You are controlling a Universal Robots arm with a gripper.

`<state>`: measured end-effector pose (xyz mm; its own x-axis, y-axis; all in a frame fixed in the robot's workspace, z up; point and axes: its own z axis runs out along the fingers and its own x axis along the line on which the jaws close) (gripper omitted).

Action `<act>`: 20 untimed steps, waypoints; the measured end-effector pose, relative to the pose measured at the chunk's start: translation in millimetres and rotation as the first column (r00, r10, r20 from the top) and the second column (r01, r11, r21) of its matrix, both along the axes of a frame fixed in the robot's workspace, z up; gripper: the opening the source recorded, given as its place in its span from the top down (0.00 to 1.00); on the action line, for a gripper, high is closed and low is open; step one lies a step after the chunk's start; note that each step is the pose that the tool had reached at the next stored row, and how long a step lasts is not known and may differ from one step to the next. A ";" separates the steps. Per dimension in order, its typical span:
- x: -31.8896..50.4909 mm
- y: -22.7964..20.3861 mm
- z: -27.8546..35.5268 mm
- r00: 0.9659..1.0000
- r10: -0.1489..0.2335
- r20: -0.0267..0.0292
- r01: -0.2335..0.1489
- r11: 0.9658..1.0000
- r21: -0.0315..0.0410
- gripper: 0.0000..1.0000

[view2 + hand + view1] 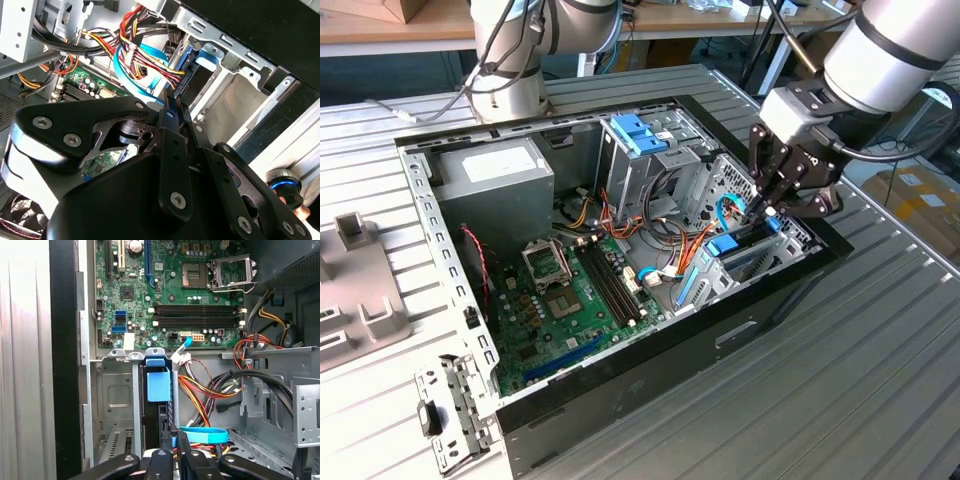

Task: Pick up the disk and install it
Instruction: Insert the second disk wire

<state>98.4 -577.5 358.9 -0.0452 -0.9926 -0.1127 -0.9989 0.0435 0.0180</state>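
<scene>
Apparently the gripper (174,440), clenched on the disk (158,405) standing in its bay near the case's front edge, could snag the cables (210,390) just beside

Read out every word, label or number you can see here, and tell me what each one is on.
No text here can be quoted.
White label on the power supply: print too small to read.
Motherboard: markings too small to read.
White sticker on the motherboard: blurred.

Green motherboard (170,300) (bundled wires (210,387) beside)
</scene>
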 end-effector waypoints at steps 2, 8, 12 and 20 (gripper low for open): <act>-0.2 -0.3 -1.2 1.000 0.000 0.000 0.000 1.000 0.000 0.84; -0.1 -1.2 -7.7 1.000 0.000 0.000 0.000 1.000 0.000 0.84; 1.4 -1.2 -8.7 1.000 0.002 0.000 -0.002 1.000 0.000 0.84; 2.2 -3.0 -10.0 1.000 0.018 0.000 -0.018 1.000 0.000 0.84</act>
